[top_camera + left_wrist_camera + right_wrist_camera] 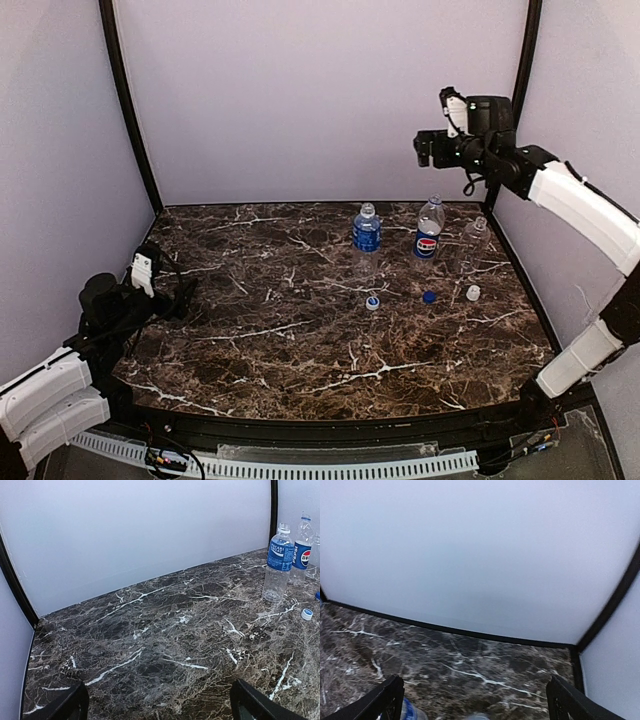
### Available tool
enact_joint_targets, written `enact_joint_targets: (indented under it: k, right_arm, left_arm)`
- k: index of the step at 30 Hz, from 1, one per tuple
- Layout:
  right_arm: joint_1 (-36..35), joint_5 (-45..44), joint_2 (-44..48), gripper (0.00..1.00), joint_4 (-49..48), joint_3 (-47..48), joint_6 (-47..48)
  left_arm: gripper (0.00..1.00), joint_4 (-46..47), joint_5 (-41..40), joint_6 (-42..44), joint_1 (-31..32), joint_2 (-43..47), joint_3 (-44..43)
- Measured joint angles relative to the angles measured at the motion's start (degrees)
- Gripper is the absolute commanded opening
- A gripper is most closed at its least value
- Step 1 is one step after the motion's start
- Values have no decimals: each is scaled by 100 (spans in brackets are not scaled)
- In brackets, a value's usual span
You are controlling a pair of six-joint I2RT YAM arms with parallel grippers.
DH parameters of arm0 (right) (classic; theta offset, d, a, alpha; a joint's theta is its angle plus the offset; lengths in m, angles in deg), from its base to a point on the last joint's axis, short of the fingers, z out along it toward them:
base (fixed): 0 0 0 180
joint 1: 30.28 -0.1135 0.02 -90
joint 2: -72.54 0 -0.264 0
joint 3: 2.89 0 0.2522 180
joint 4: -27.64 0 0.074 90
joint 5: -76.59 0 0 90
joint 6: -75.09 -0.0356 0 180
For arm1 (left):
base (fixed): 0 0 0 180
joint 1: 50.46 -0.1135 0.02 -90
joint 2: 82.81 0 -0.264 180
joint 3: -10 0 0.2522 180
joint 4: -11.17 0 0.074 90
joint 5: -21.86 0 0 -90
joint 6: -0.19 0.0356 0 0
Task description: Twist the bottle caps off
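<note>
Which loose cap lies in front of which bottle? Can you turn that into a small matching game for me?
Caps:
1. white cap
2. dark blue cap
3. pale blue-white cap

Places:
A. in front of the Pepsi bottle
B. in front of the unlabelled bottle
C. in front of the water-label bottle

Pairs: 1-B, 2-A, 3-C
</note>
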Motion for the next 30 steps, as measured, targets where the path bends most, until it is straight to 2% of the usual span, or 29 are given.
enact_joint_targets:
  k: [4,13,20,23,30]
  right_arm:
    - [1038,-271,1108,99,275,-811,-280]
    - [2789,-387,3641,98,763,-3799,-975]
    - [2973,-402,4813,98,214,-5974,-1193]
    - [2973,-817,5200,98,-146,-6658,-1580]
    - [2973,-1561,5556,99,-581,-7270,-2299]
  left_arm:
    - [99,0,-7,-42,-76,15,0]
    - [99,7,-111,-170,-179,35,42]
    - [99,42,-225,-157,-358,90,85]
    - [99,46,-240,-72,-533,98,138]
    - [99,42,-289,-48,-918,33,151]
